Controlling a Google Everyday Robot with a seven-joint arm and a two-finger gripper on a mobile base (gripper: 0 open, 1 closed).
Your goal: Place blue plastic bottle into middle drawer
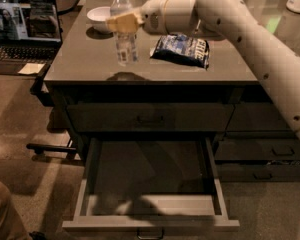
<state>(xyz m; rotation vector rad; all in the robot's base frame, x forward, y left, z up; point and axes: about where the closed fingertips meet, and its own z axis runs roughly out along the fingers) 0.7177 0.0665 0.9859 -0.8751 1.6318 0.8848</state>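
Note:
The blue plastic bottle (125, 31) is clear with a pale label and hangs upright above the left front of the grey countertop (90, 59). My gripper (123, 21) is shut on the bottle's upper part, its tan fingers (121, 21) across it. The white arm reaches in from the right. The middle drawer (150, 181) stands pulled open below, with light grey inner walls and nothing inside. It lies in front of and below the bottle.
A dark blue snack bag (181, 49) lies on the countertop right of the bottle. A white bowl (101, 17) sits behind the bottle. An open laptop (25, 29) stands at the left. Narrower drawers (270, 149) are at the right. A person's knee (2, 209) shows bottom left.

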